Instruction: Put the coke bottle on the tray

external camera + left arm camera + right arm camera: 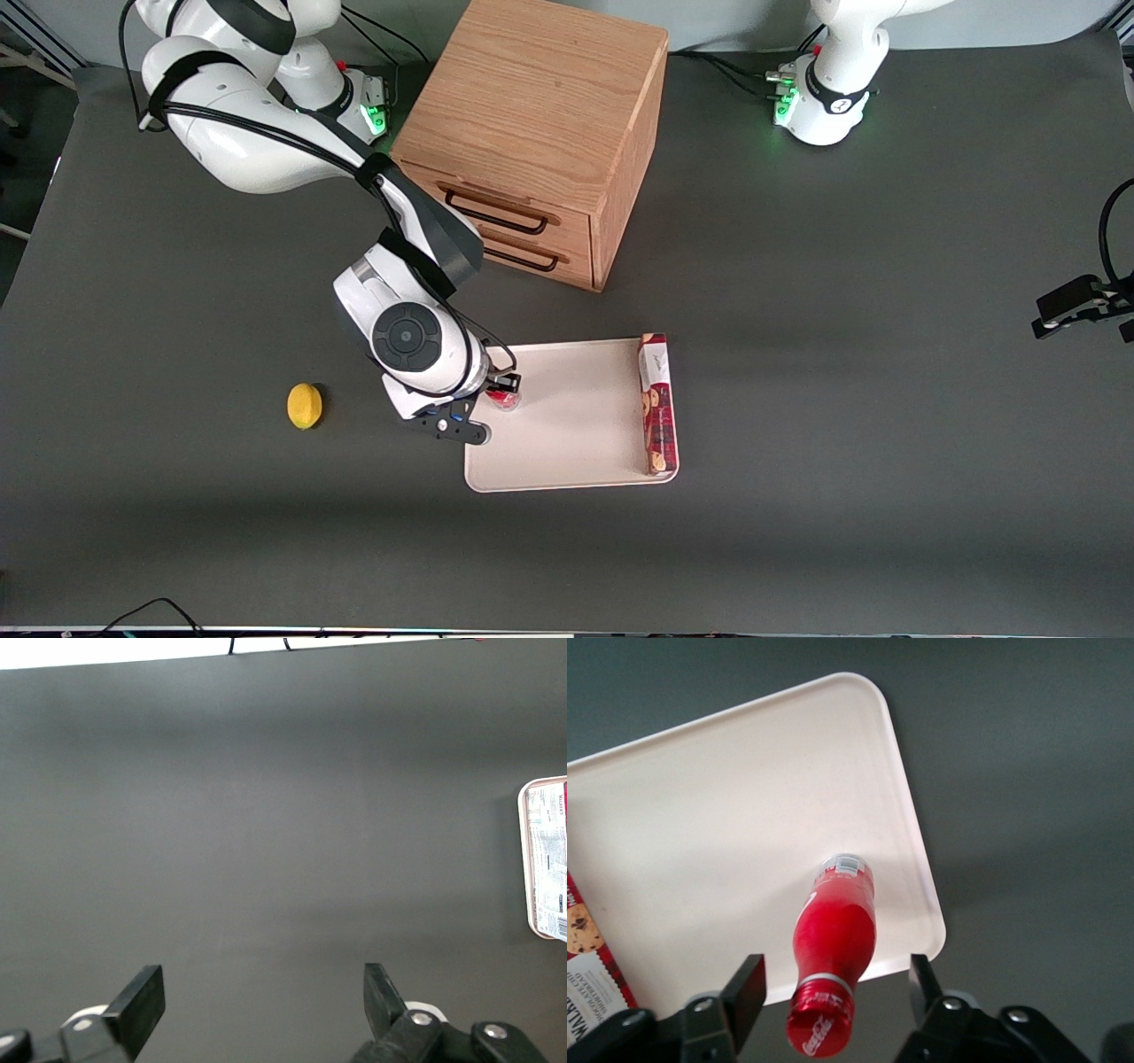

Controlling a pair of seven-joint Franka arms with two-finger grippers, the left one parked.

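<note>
The coke bottle (833, 930), small and red with a red cap, stands upright on the cream-white tray (726, 833), close to the tray's rim at the working arm's end. My right gripper (833, 979) is open just above it, one finger on each side of the cap, with a gap on both sides. In the front view the gripper (503, 390) hangs over that edge of the tray (576, 416), and only a little red of the bottle (506, 400) shows under it.
A long red cookie box (657, 403) lies on the tray along the edge toward the parked arm's end. A yellow lemon (305, 406) lies on the table toward the working arm's end. A wooden drawer cabinet (540, 115) stands farther from the front camera than the tray.
</note>
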